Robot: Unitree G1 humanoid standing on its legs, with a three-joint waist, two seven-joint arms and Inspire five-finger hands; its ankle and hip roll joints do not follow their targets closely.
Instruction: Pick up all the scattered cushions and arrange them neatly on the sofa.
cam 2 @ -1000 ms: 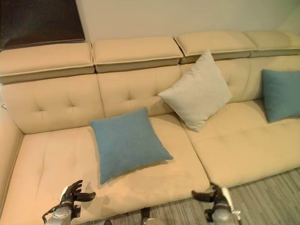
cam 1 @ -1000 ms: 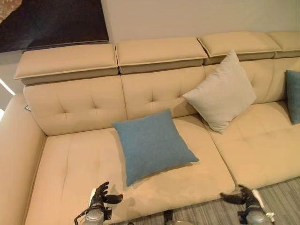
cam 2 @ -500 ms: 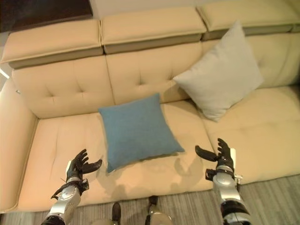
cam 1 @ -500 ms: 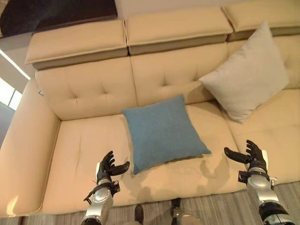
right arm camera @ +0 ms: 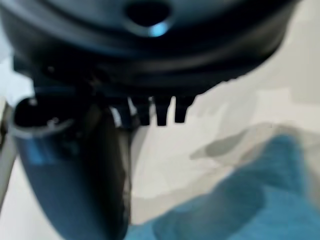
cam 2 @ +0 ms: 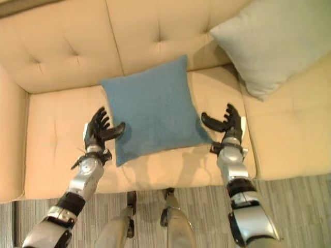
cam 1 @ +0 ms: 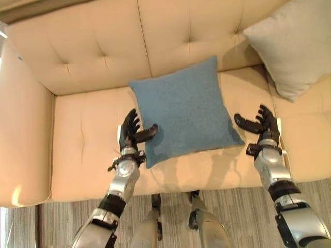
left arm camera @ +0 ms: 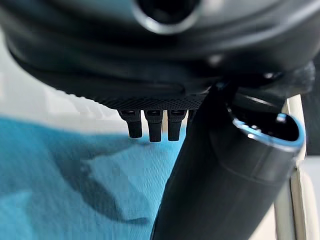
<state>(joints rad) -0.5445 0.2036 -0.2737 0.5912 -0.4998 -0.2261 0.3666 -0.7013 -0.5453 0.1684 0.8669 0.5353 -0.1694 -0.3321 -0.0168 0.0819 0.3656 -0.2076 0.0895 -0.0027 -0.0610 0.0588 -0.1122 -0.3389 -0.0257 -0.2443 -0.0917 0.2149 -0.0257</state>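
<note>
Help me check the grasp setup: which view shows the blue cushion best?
The left eye view: the whole blue cushion lies on the sofa seat, between the open left hand and right hand. The right eye view shows much the same. The wrist views catch just blurred blue patches of it.

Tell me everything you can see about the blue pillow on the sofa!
The blue cushion is square, with four pointed corners, and looks like soft woven cloth in one plain blue. It lies flat on the tan sofa seat, turned at a slight angle so one edge faces the backrest. The left hand is open at its left edge, thumb reaching over the cloth. The right hand is open just past its right corner, not clearly touching it. A pale grey cushion leans nearby, apart from it.
</note>
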